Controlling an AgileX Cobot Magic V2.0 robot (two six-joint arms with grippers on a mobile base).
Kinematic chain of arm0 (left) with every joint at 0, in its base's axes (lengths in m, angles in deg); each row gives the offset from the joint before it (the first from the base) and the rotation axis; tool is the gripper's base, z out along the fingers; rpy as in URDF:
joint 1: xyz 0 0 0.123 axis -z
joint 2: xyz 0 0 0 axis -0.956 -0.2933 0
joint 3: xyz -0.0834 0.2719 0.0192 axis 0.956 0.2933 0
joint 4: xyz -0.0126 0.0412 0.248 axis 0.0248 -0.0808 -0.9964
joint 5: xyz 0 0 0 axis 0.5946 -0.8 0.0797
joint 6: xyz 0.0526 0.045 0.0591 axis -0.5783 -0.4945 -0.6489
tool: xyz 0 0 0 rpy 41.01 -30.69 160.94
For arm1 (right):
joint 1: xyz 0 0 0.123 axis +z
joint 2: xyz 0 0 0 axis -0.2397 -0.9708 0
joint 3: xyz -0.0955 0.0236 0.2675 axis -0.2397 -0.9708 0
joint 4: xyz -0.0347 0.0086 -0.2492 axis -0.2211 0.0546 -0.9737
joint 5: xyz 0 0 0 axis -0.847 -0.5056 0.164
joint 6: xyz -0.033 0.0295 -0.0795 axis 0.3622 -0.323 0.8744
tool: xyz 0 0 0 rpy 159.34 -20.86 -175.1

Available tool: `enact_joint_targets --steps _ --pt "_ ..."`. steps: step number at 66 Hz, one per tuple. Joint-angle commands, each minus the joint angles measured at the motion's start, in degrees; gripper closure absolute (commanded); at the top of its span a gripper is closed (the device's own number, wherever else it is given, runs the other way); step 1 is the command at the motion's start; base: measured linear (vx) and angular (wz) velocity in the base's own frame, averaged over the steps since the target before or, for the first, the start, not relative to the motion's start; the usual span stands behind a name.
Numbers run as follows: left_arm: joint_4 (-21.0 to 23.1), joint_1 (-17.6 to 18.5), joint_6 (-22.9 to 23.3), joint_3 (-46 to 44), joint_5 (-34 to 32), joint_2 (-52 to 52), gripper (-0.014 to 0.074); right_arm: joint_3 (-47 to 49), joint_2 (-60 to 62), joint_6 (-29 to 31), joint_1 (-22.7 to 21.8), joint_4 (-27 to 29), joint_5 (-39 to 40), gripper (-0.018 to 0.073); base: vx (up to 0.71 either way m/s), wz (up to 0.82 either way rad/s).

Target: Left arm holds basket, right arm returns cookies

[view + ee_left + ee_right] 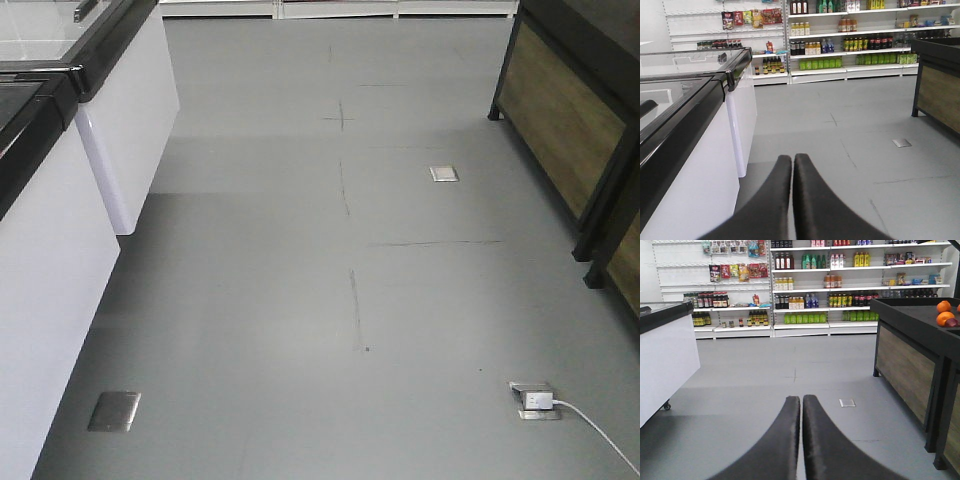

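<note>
Left tool (792,164) and right tool (801,402) are both clenched on nothing, and basket and cookies appear in no view; the likely risk en route is the base clipping the white freezer (120,120) at left, the wooden produce stand (565,120) at right, or the floor socket (532,399) and cable (600,435) at lower right.

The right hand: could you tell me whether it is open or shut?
Shut: the right hand has both black fingers pressed together, holding nothing.

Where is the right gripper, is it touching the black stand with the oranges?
Apart. In the right wrist view, grey floor shows between the right gripper and the black produce stand holding oranges.
</note>
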Motion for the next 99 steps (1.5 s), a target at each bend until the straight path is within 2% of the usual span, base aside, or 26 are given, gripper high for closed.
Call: enact_joint_targets --steps 1,41,52,59,68,83,99 --pt "-0.04 0.12 0.19 -1.87 -3.97 0.94 0.0605 -0.13 0.60 0.45 -0.25 -0.18 4.04 0.0567 0.00 0.00" --pt "0.07 0.12 0.57 -1.87 -5.23 0.94 0.0604 -0.13 0.60 0.45 -0.25 -0.18 4.04 0.0567 0.00 0.00" --pt "-0.02 0.12 10.20 -4.04 -6.36 0.82 0.0604 -0.13 0.60 0.45 -0.25 -0.18 4.04 0.0567 0.00 0.00" --pt "-0.10 0.12 9.69 -9.25 -5.59 0.03 0.0604 -0.13 0.60 0.45 -0.25 -0.18 4.04 0.0567 0.00 0.00" --pt "-0.15 0.12 7.27 -18.13 -0.68 -6.47 0.0604 -0.13 0.60 0.45 -0.25 -0.18 4.04 0.0567 0.00 0.00" --pt "-2.15 0.12 6.51 -30.31 8.17 -21.90 0.0603 -0.13 0.60 0.45 -0.25 -0.18 4.04 0.0567 0.00 0.00" --pt "-1.99 0.12 6.10 -32.13 6.26 -29.48 0.0603 -0.13 0.60 0.45 -0.25 -0.18 4.04 0.0567 0.00 0.00"
